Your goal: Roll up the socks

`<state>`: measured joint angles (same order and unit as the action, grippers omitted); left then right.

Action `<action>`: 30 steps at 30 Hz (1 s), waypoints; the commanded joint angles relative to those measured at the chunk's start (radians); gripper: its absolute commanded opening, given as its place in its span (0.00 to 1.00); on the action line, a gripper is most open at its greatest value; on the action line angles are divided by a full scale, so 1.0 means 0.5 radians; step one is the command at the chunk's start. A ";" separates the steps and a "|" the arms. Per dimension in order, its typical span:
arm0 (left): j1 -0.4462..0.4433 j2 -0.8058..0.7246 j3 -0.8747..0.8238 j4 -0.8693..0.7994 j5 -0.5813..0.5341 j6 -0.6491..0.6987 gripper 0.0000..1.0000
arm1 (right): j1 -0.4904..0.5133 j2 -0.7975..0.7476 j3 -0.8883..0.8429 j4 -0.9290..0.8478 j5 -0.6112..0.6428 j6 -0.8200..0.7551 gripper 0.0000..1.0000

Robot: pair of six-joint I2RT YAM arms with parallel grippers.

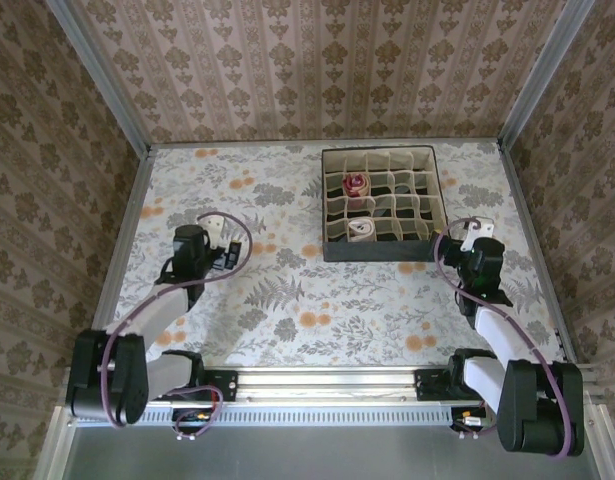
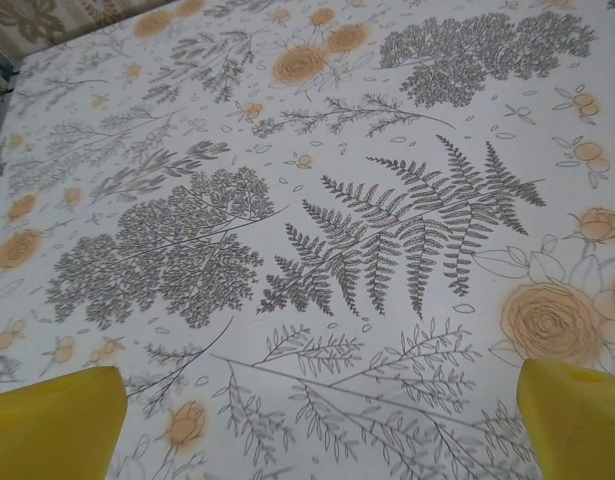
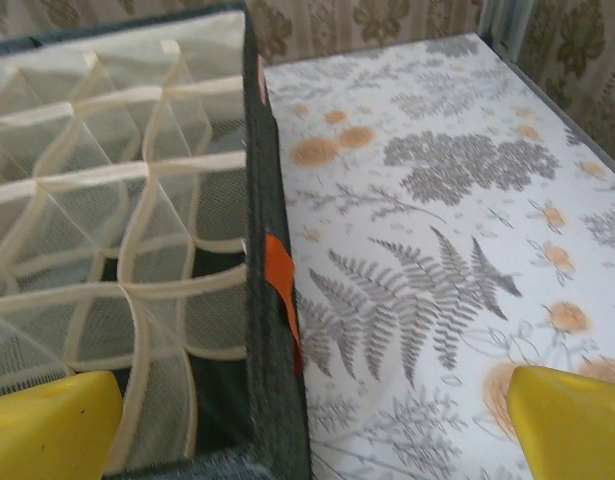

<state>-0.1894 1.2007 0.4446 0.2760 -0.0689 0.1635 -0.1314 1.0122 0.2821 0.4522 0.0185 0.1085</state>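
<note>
The socks (image 1: 358, 184) are seen rolled, 2 bundles wedged in cells of the organizer (image 1: 379, 255), likely against unrolling; left hand (image 2: 312, 425) and right hand (image 3: 309, 425) are held open, empty, flanking it.

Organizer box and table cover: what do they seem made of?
Organizer box: probably fabric; dark felt-like outer wall, sagging cream mesh dividers. Table cover: smooth matte printed sheet, cloth or vinyl unclear; fern-and-flower print, no glare.

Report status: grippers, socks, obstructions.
Left gripper open, empty, over table. Right gripper open, over organizer wall. Maroon sock and pale sock rolled, in organizer cells.
</note>
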 commanded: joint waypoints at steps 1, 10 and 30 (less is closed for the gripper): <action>0.025 0.150 -0.052 0.420 0.030 -0.032 1.00 | 0.014 0.106 -0.056 0.485 -0.052 0.031 1.00; 0.093 0.402 -0.099 0.976 0.060 0.060 1.00 | 0.017 0.431 -0.066 0.877 -0.093 0.092 1.00; 0.323 0.698 -0.141 1.337 0.171 -0.151 1.00 | 0.267 1.024 0.092 1.085 0.082 -0.130 1.00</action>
<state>-0.0399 1.5265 0.4168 0.8280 -0.0219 0.1261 -0.0174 1.4704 0.3172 1.0039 -0.0063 0.0814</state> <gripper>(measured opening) 0.997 0.999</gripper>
